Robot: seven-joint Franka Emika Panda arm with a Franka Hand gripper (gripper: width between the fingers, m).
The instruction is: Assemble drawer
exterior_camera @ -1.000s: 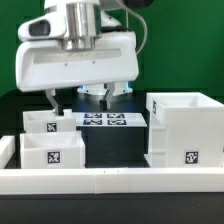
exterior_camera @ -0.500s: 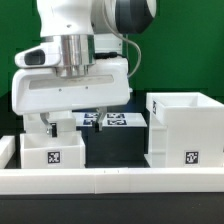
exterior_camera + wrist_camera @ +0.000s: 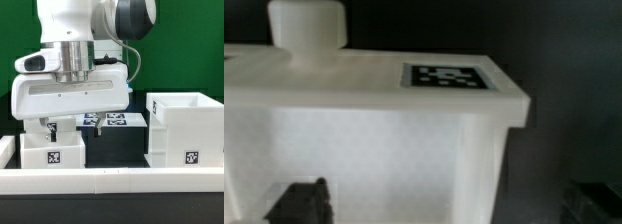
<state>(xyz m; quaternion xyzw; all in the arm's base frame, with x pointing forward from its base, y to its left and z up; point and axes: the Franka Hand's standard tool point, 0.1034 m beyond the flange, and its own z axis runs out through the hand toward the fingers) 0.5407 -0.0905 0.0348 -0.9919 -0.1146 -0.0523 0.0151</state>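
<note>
The drawer lies in parts. The tall white housing (image 3: 185, 128) stands at the exterior view's right, with a tag on its front. Two white open-top trays sit at the exterior view's left: the front one (image 3: 50, 156) shows a tag, the rear one (image 3: 40, 124) is partly hidden by my hand. My gripper (image 3: 72, 125) is open and hangs low over the front tray. In the wrist view a tray (image 3: 384, 130) with a round knob (image 3: 304, 25) and a tag (image 3: 446, 77) fills the picture. My gripper (image 3: 452, 205) straddles one side wall, with one finger over the tray and the other outside it.
The marker board (image 3: 108, 120) lies flat between the trays and the housing. A long low white border wall (image 3: 110, 181) runs along the front. The table is black, with a green backdrop behind.
My gripper has moved toward the exterior view's left and come down over the front tray. The trays and the housing have not moved.
</note>
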